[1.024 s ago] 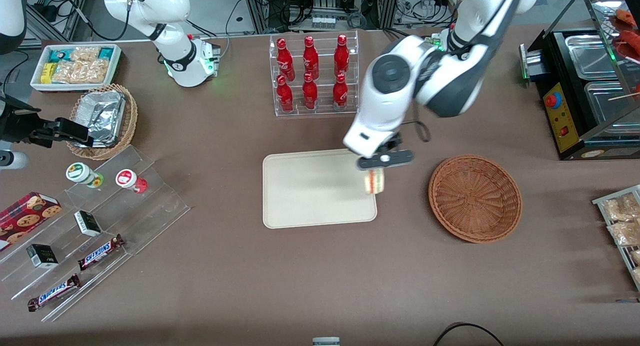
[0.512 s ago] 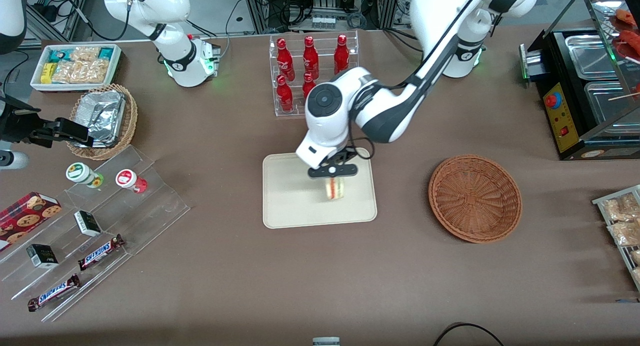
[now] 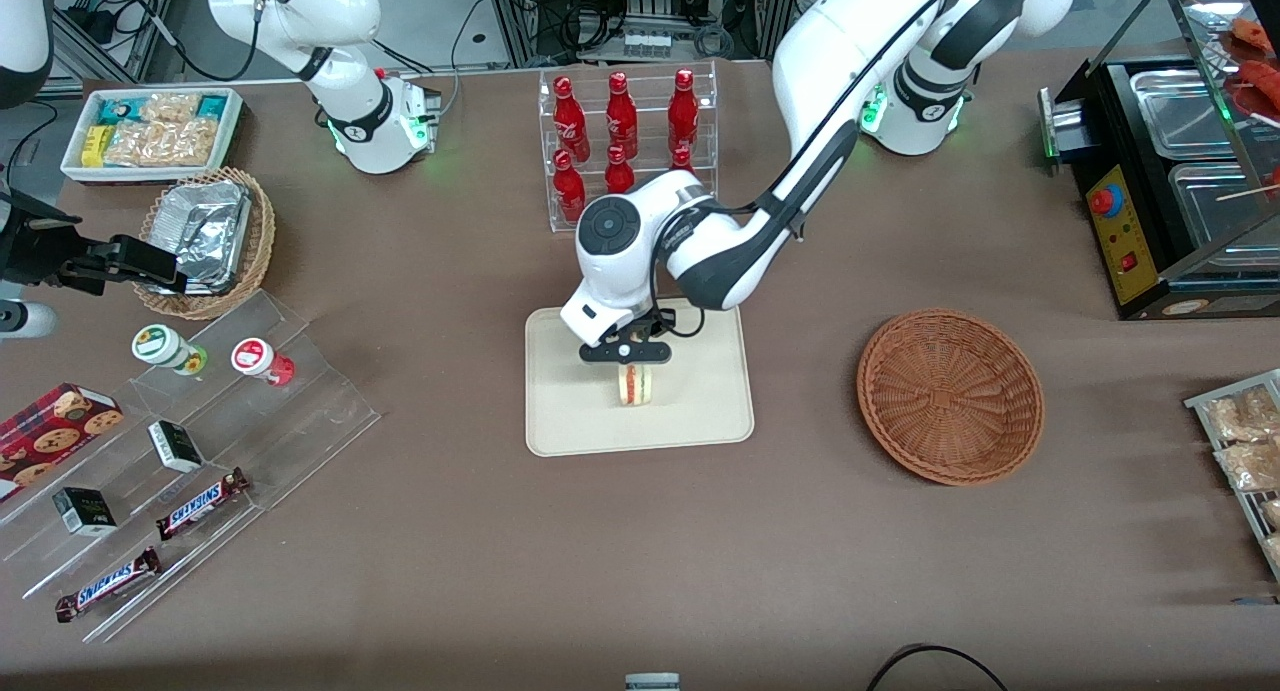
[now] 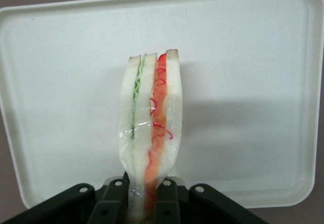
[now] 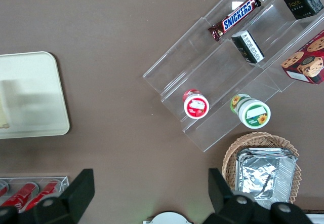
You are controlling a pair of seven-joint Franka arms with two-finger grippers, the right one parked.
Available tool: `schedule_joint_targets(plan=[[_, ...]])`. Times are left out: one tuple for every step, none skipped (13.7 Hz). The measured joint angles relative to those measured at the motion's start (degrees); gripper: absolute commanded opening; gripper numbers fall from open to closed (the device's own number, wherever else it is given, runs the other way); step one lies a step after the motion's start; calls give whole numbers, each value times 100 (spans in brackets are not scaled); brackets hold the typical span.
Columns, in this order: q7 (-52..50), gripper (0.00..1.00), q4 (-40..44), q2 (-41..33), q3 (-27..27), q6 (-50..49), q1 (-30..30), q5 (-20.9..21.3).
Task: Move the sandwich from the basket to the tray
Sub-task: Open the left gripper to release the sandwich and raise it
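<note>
My left gripper (image 3: 626, 353) hangs over the middle of the cream tray (image 3: 570, 411) and is shut on the sandwich (image 3: 635, 385). The sandwich is a plastic-wrapped wedge of pale bread with green and red filling, held upright by its narrow end, with its wide end down at the tray surface; whether it touches the tray I cannot tell. In the left wrist view the black fingers (image 4: 109, 203) pinch the sandwich (image 4: 150, 112) from both sides, with the tray (image 4: 253, 82) spread under it. The reddish-brown wicker basket (image 3: 950, 395) stands empty beside the tray, toward the working arm's end of the table.
A clear rack of red bottles (image 3: 625, 141) stands farther from the front camera than the tray. Toward the parked arm's end are stepped acrylic shelves (image 3: 200, 441) with snack bars and cups, a tan basket with foil containers (image 3: 205, 236) and a white snack bin (image 3: 150, 131).
The left arm carried the sandwich from the tray edge nearest the basket to above the tray's middle and lowered it. The fingers stayed shut on it throughout.
</note>
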Motion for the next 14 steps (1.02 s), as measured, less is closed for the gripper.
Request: schedule_joint_targets(plan=[[-80,0,65,90,2,36,-23,9],[-155,0,104,159,3,58,-40,33],[-207,0,129,210,4,73,-59,103],[-276,0,137,251,4,82,-83,222],[-342,2,138,287,4,91,-103,322],[-372,39,139,325,4,121,-116,366],[-378,94,140,359,4,153,-123,385],[-380,100,147,380,6,169,-125,396],[-381,100,158,383,9,170,-125,401],[-387,100,184,383,9,170,-126,403],[-398,100,224,380,9,170,-126,407],[-420,100,271,367,10,169,-126,412],[-472,100,327,329,12,159,-125,412],[-616,100,384,255,19,116,-122,412]])
